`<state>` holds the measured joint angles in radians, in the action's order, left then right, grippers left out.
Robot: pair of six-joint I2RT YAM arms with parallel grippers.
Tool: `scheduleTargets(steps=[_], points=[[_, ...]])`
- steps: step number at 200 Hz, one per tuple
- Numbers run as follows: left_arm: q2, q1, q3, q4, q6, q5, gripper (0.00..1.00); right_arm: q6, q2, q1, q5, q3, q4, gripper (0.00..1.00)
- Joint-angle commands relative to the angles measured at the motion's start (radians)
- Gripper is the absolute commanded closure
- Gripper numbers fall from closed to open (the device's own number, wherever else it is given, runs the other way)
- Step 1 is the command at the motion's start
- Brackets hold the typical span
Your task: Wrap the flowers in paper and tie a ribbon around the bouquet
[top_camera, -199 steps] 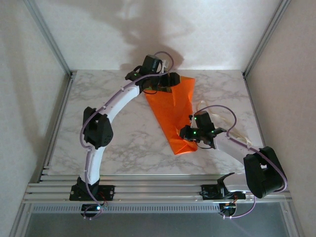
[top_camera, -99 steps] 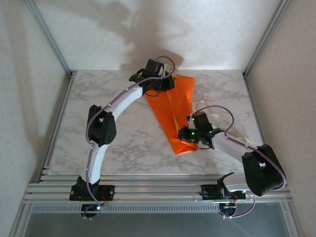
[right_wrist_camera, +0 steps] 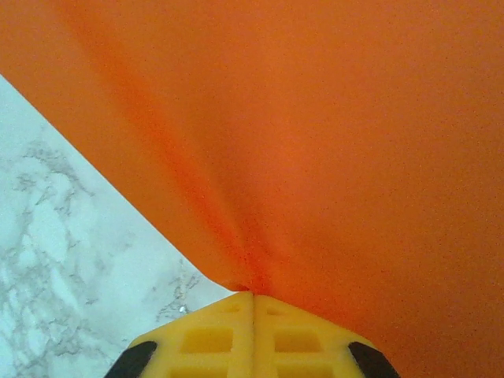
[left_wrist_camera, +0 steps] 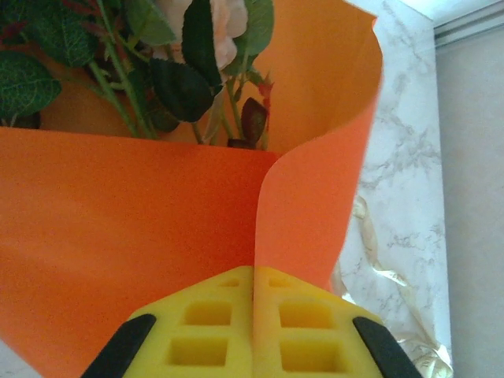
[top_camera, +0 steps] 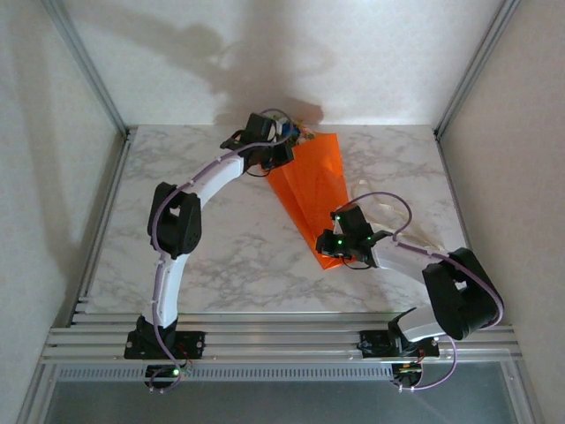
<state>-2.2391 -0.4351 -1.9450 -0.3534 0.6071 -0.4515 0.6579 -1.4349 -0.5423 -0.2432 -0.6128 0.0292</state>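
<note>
Paper (top_camera: 311, 181): bright orange sheet, folded into a long wedge on the marble table (top_camera: 221, 238). Wide end lies toward the far edge; narrow end points to the near right.

Flowers (left_wrist_camera: 169, 67): inside the wide end, partly wrapped. Left wrist view shows dark green leaves, thin stems and one pale pink bloom above the paper's rim. One flap of paper curls round from the right and overlaps the flat front panel.

Ribbon (left_wrist_camera: 376, 264): cream strip, loose and crumpled on the table just beside the paper's right side. Whether it touches the paper cannot be told.

Left gripper (left_wrist_camera: 253, 287): yellow pads pressed together, the overlapping paper edge running down into the seam between them. It clamps the paper at the wide end, just below the leaves. In the top view this gripper (top_camera: 284, 152) sits at the far edge; the arm reaches long from its near-left base, elbow raised over the table's left half, white forearm arcing right and away.

Right gripper (right_wrist_camera: 253, 303): pads closed on a pinched crease of paper, folds fanning out from the grip, marble showing at left. Top view puts it (top_camera: 329, 252) at the narrow end. The right arm is folded tight, elbow out at the near right, forearm lying low and pointing left.
</note>
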Motion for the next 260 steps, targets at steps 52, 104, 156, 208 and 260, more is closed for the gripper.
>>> scheduleTargets(steps=[52, 104, 156, 208, 260], points=[[0.088, 0.007, 0.045, -0.093, 0.020, 0.241, 0.89, 0.047, -0.113, -0.008, 0.022, -0.033, 0.070, 1.00], [0.250, -0.082, 0.019, -0.249, 0.142, 0.343, 0.55, 0.048, -0.132, -0.009, 0.011, -0.050, 0.073, 1.00], [0.386, -0.202, 0.301, -0.006, 0.436, 0.085, 0.61, 0.046, -0.142, -0.008, 0.006, -0.053, 0.074, 1.00], [0.192, -0.209, 0.312, 0.190, 0.495, -0.009, 0.66, 0.036, -0.148, -0.009, -0.002, -0.062, 0.078, 1.00], [0.081, -0.215, 0.425, 0.178, 0.462, -0.008, 0.72, 0.015, -0.023, -0.009, -0.028, -0.112, 0.177, 0.64]])
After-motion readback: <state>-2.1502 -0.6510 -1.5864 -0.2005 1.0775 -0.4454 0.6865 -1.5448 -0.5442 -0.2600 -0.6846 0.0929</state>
